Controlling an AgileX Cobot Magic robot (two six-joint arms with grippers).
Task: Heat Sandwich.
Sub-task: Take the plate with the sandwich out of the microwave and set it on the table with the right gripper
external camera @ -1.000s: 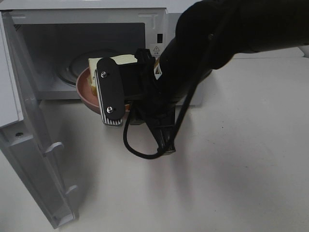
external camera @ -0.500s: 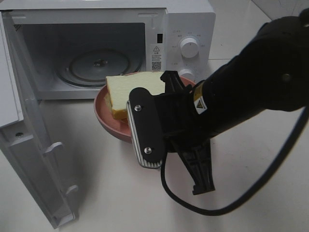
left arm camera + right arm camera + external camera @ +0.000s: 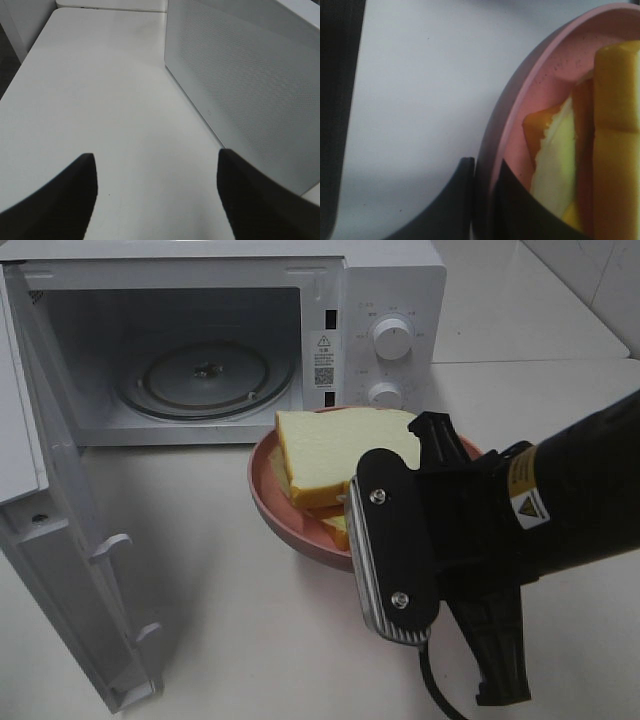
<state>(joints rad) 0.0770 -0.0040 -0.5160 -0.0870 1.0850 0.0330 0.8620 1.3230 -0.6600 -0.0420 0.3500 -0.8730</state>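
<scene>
The right gripper [image 3: 352, 525] stood nearest, its fingers pinched shut on the near rim of the pink plate [image 3: 275, 508]; the right wrist view showed one finger [image 3: 447, 200] outside the rim and the other inside it. The sandwich [image 3: 335, 455] lay on that plate, just beyond the fingertips on their far-left side, its broad white slice leaning up and a second piece under it. The plate appeared to hang just in front of the microwave [image 3: 200, 340], near its control panel. Farther off and to the left lay the open cavity with its glass turntable [image 3: 205, 375], and I judged the carry to run nearer and right, away from the cavity. The door [image 3: 60, 540] stood swung wide at the left. The left gripper [image 3: 155, 195] was spread wide and empty, over bare table [image 3: 100, 100] beside the microwave's perforated side, so the right arm was plainly the nearer one.
</scene>
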